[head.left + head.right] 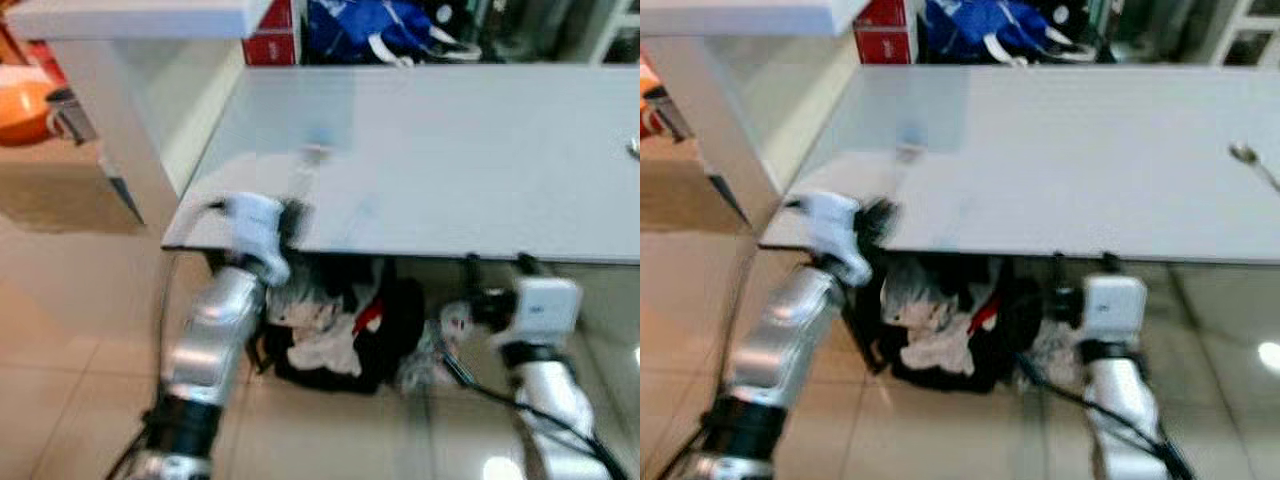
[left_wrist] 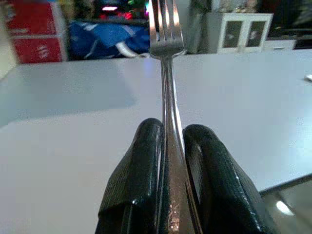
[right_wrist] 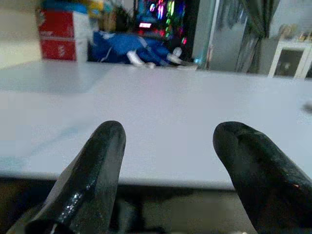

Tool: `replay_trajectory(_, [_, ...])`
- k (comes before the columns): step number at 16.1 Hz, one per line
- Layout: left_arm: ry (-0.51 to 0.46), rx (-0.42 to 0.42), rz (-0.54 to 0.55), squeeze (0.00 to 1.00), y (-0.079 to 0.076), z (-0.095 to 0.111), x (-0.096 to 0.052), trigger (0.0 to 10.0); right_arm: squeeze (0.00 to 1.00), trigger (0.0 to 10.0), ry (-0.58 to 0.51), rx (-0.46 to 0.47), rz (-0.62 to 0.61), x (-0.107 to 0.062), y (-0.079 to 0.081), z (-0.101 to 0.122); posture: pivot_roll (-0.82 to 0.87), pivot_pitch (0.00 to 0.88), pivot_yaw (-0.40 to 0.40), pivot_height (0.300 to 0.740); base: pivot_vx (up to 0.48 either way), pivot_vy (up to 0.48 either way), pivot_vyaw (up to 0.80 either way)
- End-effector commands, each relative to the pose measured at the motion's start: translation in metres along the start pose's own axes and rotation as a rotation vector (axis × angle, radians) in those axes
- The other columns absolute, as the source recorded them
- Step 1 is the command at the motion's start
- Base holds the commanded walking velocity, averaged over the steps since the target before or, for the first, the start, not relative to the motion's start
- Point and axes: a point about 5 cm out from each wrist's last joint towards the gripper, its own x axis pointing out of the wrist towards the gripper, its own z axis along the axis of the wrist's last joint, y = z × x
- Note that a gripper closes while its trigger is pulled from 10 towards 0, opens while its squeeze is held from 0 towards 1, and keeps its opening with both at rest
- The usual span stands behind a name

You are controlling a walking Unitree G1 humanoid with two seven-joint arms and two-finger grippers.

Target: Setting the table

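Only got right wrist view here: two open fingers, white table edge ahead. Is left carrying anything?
Observer: Yes. The left gripper is shut on a fork, tines pointing out over the table.
Operator: Where's that arm relative to the table?
Observer: At the table's near left corner, fork over the top; the head views are blurred.
Operator: Any cutlery down already?
Observer: A spoon lies near the table's right edge.
Operator: What's under the table?
Observer: A pile of dark and white cloth on the floor, between the two arms.
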Motion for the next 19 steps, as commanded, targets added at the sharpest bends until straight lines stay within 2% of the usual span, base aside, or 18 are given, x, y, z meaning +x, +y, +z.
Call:
replay_trajectory(1, [-0.016,0.035,0.040,0.00,0.013,0.006,-0.003,0.0,0.00,10.0,-0.008,0.008,0.022,0.001,0.009,0.003,-0.07,0.024,0.066,0.740,0.292,-0.375,0.00])
replay_trajectory(12, [-0.011,0.037,0.029,0.00,0.012,0.005,-0.002,0.0,0.00,10.0,-0.002,0.007,0.028,0.001,0.011,0.001,-0.06,0.010,0.071,0.740,0.294,-0.377,0.00])
replay_trajectory(15, [0.015,0.026,0.047,0.00,0.015,0.002,0.003,0.0,0.00,10.0,0.001,0.007,0.031,0.001,0.012,0.000,-0.06,0.009,0.072,0.740,0.082,0.000,0.00])
replay_trajectory(17, [0.054,0.037,0.102,0.00,0.027,0.000,0.011,0.0,0.00,10.0,0.003,0.007,0.031,0.000,0.012,0.000,-0.07,0.013,0.070,0.740,0.000,0.000,0.00])
replay_trajectory(19, [0.081,0.034,0.117,0.00,0.030,-0.002,0.020,0.0,0.00,10.0,0.005,0.005,0.031,0.000,0.012,-0.001,-0.07,0.015,0.066,0.740,0.000,0.000,0.00])
